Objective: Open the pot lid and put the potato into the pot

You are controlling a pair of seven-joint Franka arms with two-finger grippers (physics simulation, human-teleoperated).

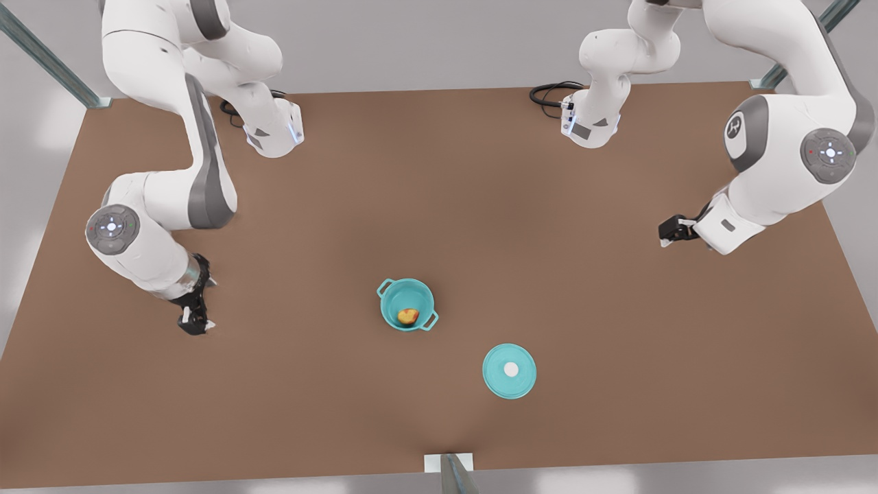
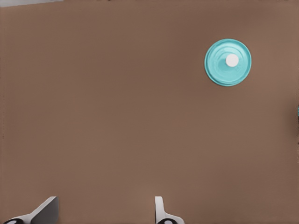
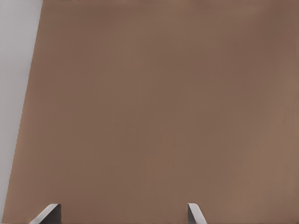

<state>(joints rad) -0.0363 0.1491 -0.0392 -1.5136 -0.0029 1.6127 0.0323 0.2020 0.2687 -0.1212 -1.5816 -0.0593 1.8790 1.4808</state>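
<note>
The teal pot (image 1: 392, 296) stands uncovered near the table's middle. The yellow-orange potato (image 1: 408, 316) lies inside it. The pot lid (image 1: 509, 370), a flat teal disc with a white knob, rests on the table toward the front view's lower right of the pot. The pot lid (image 2: 228, 62) is also seen in the left wrist view, well away from the fingers. My left gripper (image 1: 667, 234) (image 2: 105, 213) hangs open and empty at the front view's right. At the front view's left, my right gripper (image 1: 195, 322) (image 3: 121, 214) is open above bare table, holding nothing.
The brown table (image 1: 439, 171) spans the scene, with both arm bases at its far edge. A black cable (image 1: 549, 92) coils by one base. A table edge with grey floor beyond (image 3: 16, 93) runs close to the right gripper.
</note>
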